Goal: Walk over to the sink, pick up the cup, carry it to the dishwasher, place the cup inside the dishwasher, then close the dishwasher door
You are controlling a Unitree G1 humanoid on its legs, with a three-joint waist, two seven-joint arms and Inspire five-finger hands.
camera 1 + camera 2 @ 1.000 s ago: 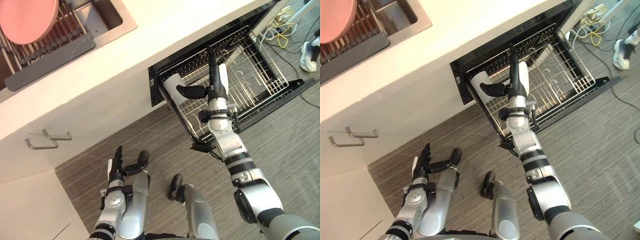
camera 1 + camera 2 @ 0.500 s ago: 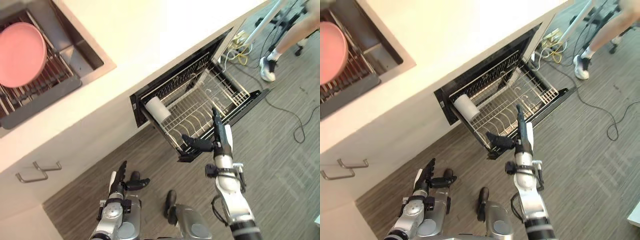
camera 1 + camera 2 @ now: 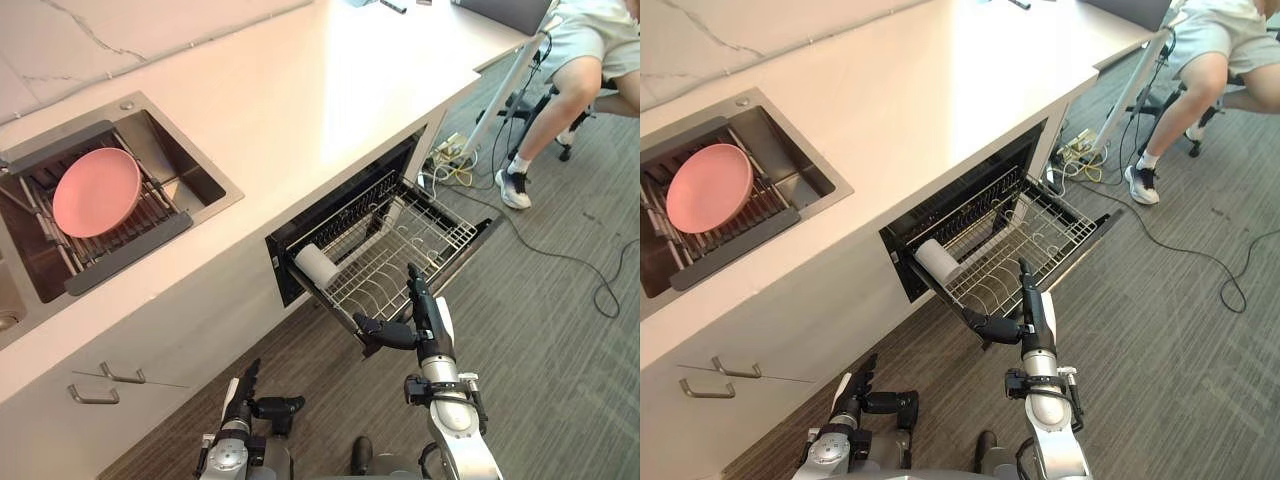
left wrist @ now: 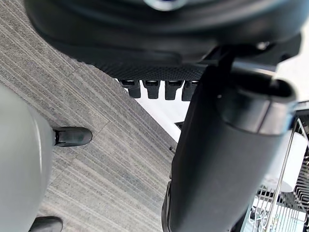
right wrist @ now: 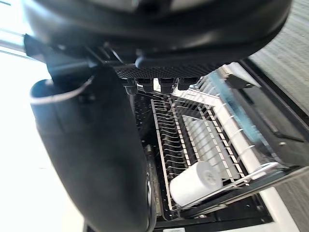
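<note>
I have drawn my right hand (image 3: 425, 325), fingers straight and empty, back off the dishwasher rack (image 3: 440, 230); the cup (image 3: 317, 265) lies sideways inside; my left hand (image 3: 240, 408) hangs open.

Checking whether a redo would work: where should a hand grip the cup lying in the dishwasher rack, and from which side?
Grip the cup round the middle of its side wall, from above. It lies on its side in a corner of the rack, wires beneath and rack edges close beside, so probably only its upper curve is free.
</note>
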